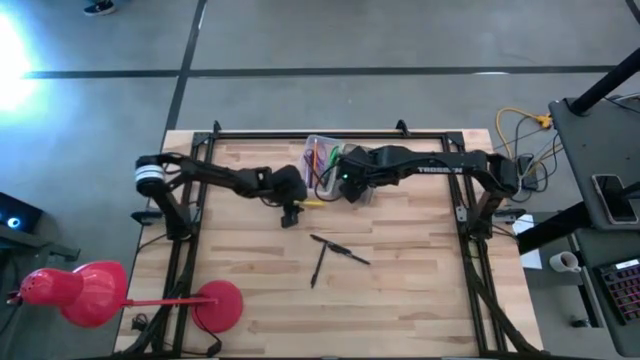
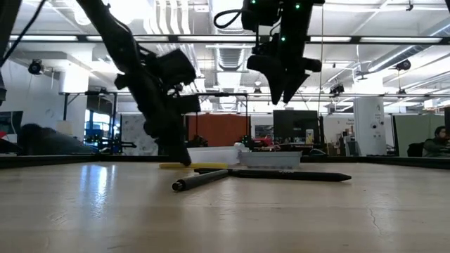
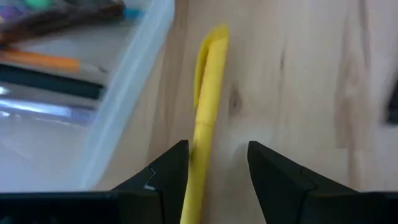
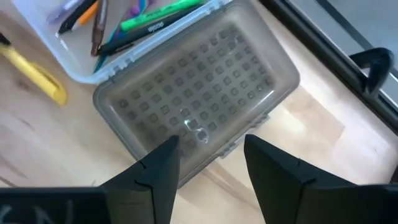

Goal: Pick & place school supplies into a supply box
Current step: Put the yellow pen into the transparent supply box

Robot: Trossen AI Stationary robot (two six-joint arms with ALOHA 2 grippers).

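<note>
Left wrist view: the yellow pen (image 3: 207, 106) lies flat on the worktop (image 3: 298, 81) just beside the box (image 3: 127, 81), its long axis running straight out between the left gripper's (image 3: 217, 171) open jaws, which straddle its near end without pinching it. The left arm is nearer. The right gripper (image 4: 208, 163) hangs open above the grey lid (image 4: 199, 106), holding nothing.

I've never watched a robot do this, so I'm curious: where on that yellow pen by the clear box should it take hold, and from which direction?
Probably mid-barrel, from straight above. The yellow pen lies flat on the table beside the supply box, apart from its wall. It is thin and long, so fingers should close across its width. The left gripper is open, one finger on each side of the barrel.
</note>
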